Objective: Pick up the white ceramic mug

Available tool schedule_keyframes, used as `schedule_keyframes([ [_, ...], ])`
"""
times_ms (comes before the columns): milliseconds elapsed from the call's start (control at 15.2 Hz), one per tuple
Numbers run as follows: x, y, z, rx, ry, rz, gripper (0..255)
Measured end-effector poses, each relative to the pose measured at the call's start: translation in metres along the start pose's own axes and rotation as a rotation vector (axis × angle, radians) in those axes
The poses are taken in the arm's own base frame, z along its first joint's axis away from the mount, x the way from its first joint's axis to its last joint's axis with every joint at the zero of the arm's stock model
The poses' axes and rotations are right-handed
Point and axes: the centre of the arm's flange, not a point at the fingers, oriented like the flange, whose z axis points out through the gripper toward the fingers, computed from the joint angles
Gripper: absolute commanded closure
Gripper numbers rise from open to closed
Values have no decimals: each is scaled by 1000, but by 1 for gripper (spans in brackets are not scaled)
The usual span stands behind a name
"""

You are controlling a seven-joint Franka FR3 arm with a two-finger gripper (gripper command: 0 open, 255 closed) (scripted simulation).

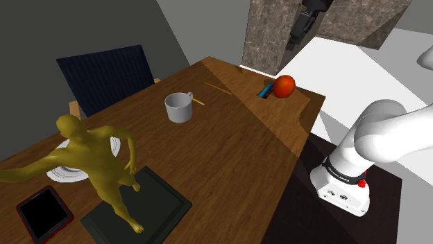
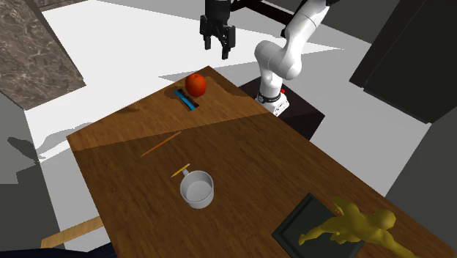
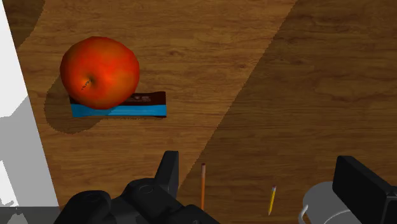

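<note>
Basically nothing of the pick is done yet. The mug point(image 1: 178, 107) sits upright and untouched around the middle of the bench point(image 1: 236, 145). It renders a pale grey-white, with its handle pointing toward a short yellow pencil point(image 2: 181, 171) just beside it.

The arm point(image 2: 277, 59) hangs high over the bench end nearest its stand. The jaws are wide open with nothing in them, the 2 black fingers point(image 3: 169, 178) well apart in the wrist view. Right below the hand is a red apple point(image 3: 100, 72) resting on a flat blue bar point(image 3: 121, 111), plus a long thin orange stick point(image 3: 203, 184). The mug's rim peeks in beside 1 finger in that view, so the hand is well apart from it, both sideways and in height.

What's left, as I read it, is pretty much the whole job: travel across to the mug, line up over the rim or handle, drop down, close, lift. The gold figure point(image 1: 97, 163) on its dark tray point(image 1: 163, 204) and the red tablet point(image 1: 43, 211) sit at the far end, well away from the mug, so they probably won't matter.
</note>
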Motion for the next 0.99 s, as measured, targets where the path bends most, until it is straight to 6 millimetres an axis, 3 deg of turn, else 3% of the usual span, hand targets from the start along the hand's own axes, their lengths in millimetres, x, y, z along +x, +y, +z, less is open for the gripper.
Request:
schedule_keyframes([
  [198, 9, -12, 8, -5, -4, 0, 0],
  [990, 105, -112, 90, -46, -37, 8, 0],
])
